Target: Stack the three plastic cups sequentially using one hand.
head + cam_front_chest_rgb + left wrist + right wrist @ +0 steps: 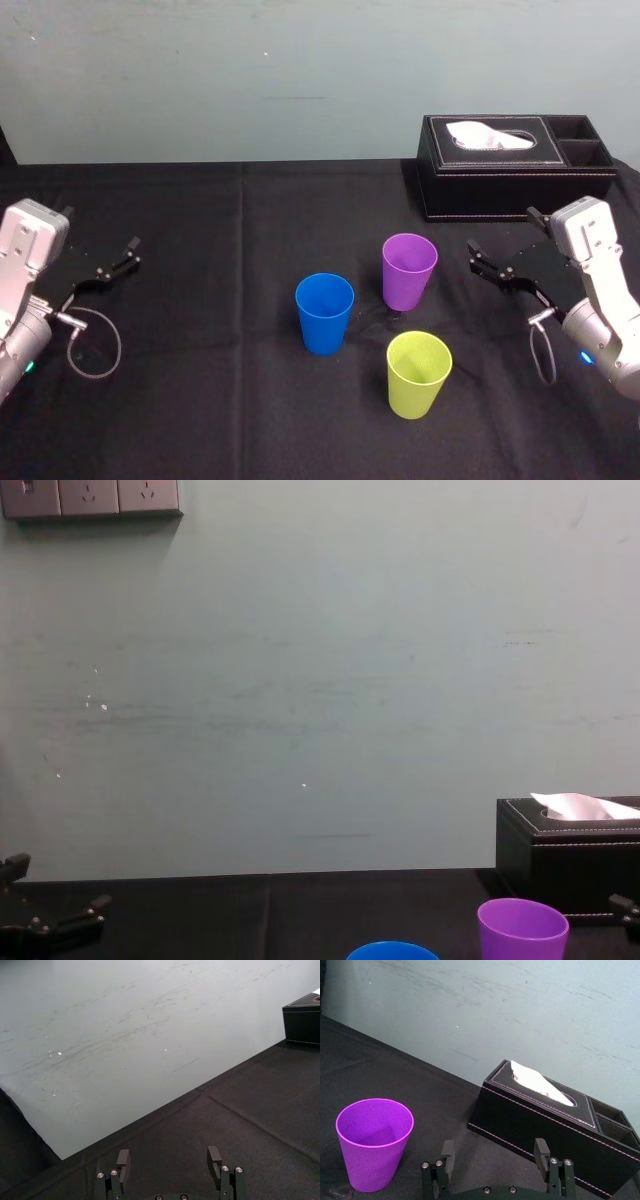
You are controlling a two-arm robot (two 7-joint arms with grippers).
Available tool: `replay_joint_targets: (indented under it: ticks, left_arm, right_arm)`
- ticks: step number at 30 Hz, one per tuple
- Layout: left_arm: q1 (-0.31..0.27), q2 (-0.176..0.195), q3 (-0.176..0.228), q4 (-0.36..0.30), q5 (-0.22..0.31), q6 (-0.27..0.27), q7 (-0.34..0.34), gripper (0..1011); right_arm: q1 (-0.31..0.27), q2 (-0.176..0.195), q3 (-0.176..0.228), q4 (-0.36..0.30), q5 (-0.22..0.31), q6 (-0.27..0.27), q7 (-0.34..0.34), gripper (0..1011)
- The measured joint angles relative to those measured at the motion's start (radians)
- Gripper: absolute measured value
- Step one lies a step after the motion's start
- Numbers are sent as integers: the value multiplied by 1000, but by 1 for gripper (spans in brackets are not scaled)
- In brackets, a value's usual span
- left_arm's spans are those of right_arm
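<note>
Two fingers (478,260) of the right end effector (502,232) stand apart with nothing between them. The purple cup (408,272) sits at its 9 o'clock, the closest of the three, so I judge it the first pick. None is nested yet.

To do this well, approach level, straddle the wall a little below the rim, and close gently. Thin plastic like this probably flexes, and a smooth, tapered side can slip out of a hard pinch. Lift until the base clears the neighbour's rim, centre over it, then lower straight so the taper guides it in.

The blue cup (324,315) stands at 8 o'clock of the purple one and the yellow-green cup (418,375) at its 6 o'clock. All three are upright, mouths up, apart from one another, plain and glossy. They rest on the table (200,400), covered in matt black cloth with fold creases.

At 12 o'clock of the right end effector is a black stitched tissue box (515,170), boxy and leather-look. The left end effector (100,230), also spread and empty, idles at 9 o'clock, well apart from the cups
</note>
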Motion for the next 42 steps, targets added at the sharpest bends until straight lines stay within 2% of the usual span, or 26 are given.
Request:
replay_joint_targets:
  ticks: [42]
  left_arm:
    - [0, 0, 0, 0, 0, 0, 0, 1010]
  right_arm:
    - [0, 0, 0, 0, 0, 0, 0, 1004]
